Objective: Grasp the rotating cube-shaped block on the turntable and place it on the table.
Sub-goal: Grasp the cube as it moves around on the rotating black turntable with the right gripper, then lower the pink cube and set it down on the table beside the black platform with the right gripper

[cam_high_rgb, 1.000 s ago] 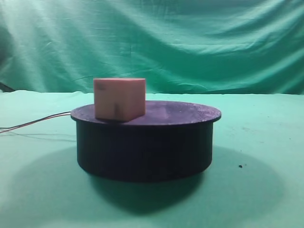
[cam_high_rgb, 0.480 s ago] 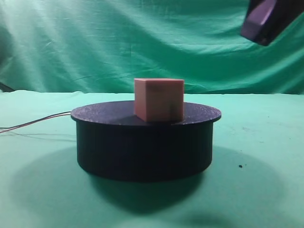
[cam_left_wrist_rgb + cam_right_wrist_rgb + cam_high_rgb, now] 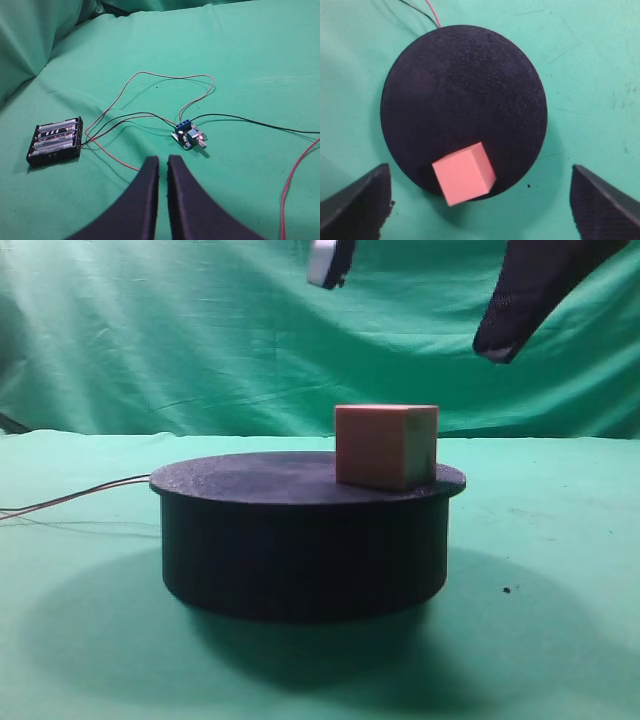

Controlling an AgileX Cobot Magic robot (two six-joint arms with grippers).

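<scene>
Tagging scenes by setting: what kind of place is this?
Probably a lab test bench: plain green cloth table and backdrop, a wired black turntable, and a bare battery pack with circuit board.

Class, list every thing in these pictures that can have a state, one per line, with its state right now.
cube-shaped block: upright near the turntable's edge, not held.
turntable: on the table, carrying the block.
right tool: open wide, above the turntable, empty.
left tool: shut, empty, above the cloth.
battery holder: loaded with cells, wired.
circuit board: wires attached.
</scene>
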